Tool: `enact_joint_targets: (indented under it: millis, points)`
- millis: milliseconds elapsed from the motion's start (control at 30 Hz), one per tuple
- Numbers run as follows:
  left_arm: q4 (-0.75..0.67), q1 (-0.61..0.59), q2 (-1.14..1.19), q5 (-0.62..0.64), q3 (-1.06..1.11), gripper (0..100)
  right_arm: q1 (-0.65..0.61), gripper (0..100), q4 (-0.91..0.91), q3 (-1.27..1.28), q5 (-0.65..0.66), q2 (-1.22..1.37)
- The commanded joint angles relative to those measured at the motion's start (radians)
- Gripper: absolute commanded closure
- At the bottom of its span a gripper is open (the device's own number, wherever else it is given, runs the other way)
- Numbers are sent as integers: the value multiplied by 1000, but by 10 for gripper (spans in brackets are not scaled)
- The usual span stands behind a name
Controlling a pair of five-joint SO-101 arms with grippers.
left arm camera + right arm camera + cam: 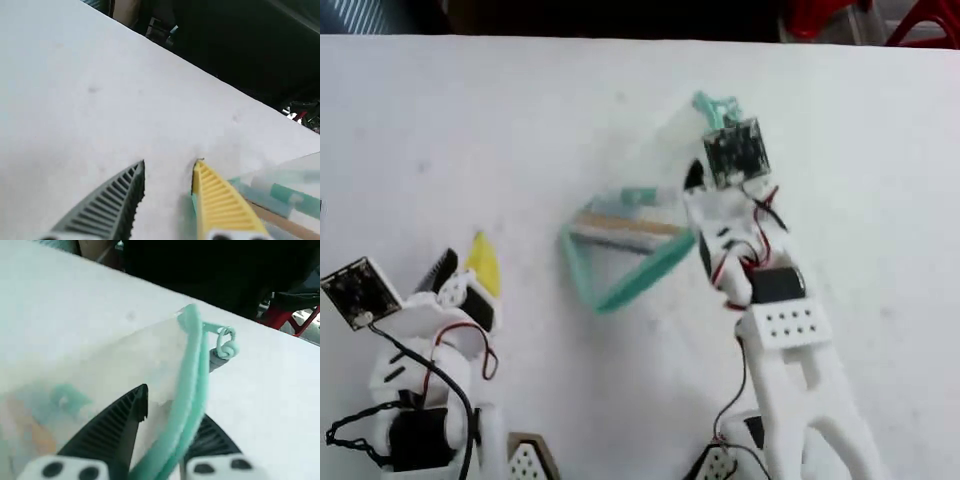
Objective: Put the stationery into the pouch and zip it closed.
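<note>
Our left pincer [169, 165] hangs wide open and empty beside the see-through plastic pouch with a green zip edge [625, 250] on the white table [470, 120], and our right pincer [174, 409] squeezes that green edge, probably to zip it.

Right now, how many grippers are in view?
2. The left gripper, open, is left of the pouch in the high view; the right gripper grips the pouch's teal zipper edge.
</note>
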Motion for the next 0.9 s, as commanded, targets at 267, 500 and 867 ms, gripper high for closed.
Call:
enact_joint_targets:
  millis: [267, 500, 867]
  points:
    - [-44, 188, 4, -331, 64, 815, -22, 694, 628, -26, 178, -174]
    - [-31, 225, 196, -442, -5, 815, 87, 772, 814, -167, 186, -180]
    - [-61, 222, 1383, -437, -575, 818, 125, 474, 1227, -212, 557, -173]
